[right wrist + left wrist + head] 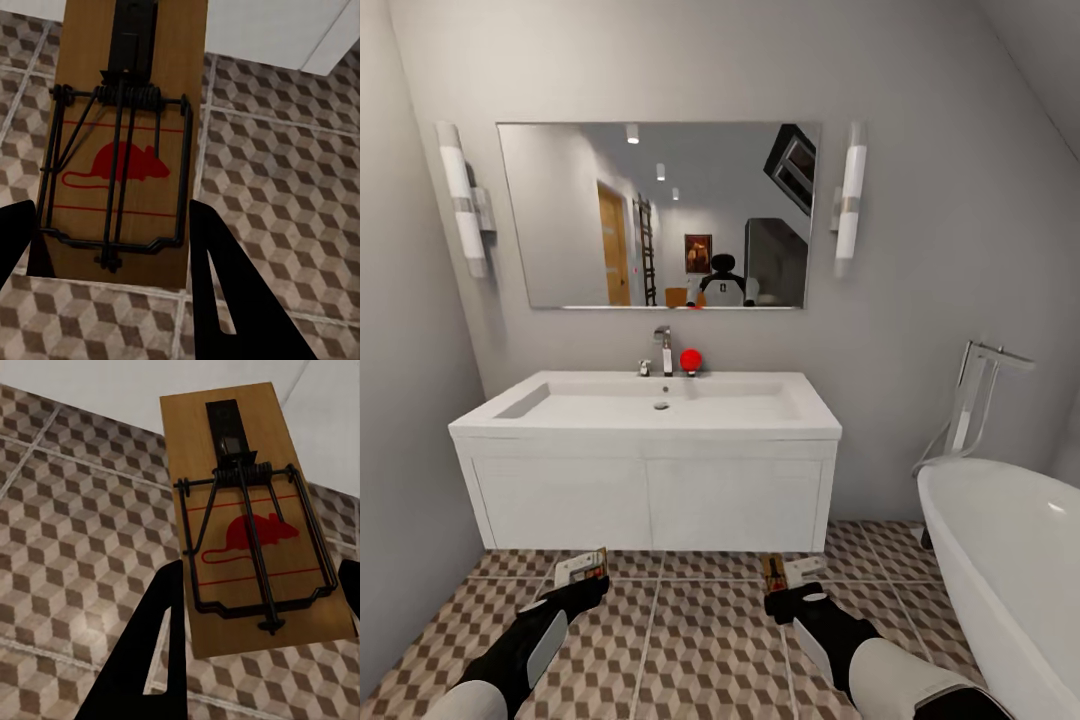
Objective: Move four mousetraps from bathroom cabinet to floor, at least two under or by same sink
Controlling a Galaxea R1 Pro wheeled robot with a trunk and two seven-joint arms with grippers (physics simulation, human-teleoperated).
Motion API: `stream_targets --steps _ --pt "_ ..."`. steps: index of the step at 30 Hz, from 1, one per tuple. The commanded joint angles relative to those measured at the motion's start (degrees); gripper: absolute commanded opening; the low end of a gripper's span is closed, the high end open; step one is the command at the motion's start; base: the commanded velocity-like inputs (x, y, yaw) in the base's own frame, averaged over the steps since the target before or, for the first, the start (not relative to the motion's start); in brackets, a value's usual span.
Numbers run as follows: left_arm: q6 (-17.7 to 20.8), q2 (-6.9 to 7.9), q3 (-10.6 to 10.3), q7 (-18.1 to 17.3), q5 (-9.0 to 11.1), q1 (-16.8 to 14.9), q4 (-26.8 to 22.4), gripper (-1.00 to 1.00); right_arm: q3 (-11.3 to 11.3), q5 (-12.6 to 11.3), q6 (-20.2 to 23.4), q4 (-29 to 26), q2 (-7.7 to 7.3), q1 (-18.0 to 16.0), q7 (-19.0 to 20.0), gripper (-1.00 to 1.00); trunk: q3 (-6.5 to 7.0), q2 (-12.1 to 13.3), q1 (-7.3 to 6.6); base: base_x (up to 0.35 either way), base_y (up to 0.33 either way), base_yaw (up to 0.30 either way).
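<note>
Each of my grippers carries one mousetrap above the bathroom floor (700, 640), just in front of the sink (760, 425). The left gripper (584, 584) (262, 579) is shut on a tan wooden mousetrap (581, 567) (247, 487) with a red mouse print and dark wire. The right gripper (790, 590) (111, 210) is shut on another mousetrap (772, 570) (127, 112) of the same look. Both traps hang over the cube-patterned tiles (67, 525) (285, 180). The cabinet is in view.
The sink sits on a white wall-hung vanity (650, 500) with a gap beneath it. A white bathtub (1010, 560) with a chrome floor tap (975, 400) stands at the right. A grey wall (400, 450) closes the left side. A red ball (691, 359) sits by the faucet.
</note>
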Motion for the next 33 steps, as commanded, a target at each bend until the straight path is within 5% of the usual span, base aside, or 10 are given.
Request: stream_targets --steps 1,15,33 --pt "0.4 0.01 0.0 0.4 0.5 0.0 -0.1 -1.0 0.5 -0.5 0.3 -0.1 0.0 0.0 -0.2 -1.0 -0.25 -0.4 0.22 0.0 0.0 0.0" --pt "-0.1 0.09 -0.1 0.4 0.5 0.0 -0.6 -1.0 0.5 -0.5 0.2 -0.2 -0.15 0.0 -0.2 -1.0 -2.76 -6.1 3.3 0.0 0.0 0.0" --pt "-0.2 -0.02 -0.2 0.6 0.6 0.0 -1.1 -1.0 0.5 -0.5 0.3 -0.2 -0.21 0.0 -0.2 -1.0 -2.76 -6.1 3.3 0.0 0.0 0.0"
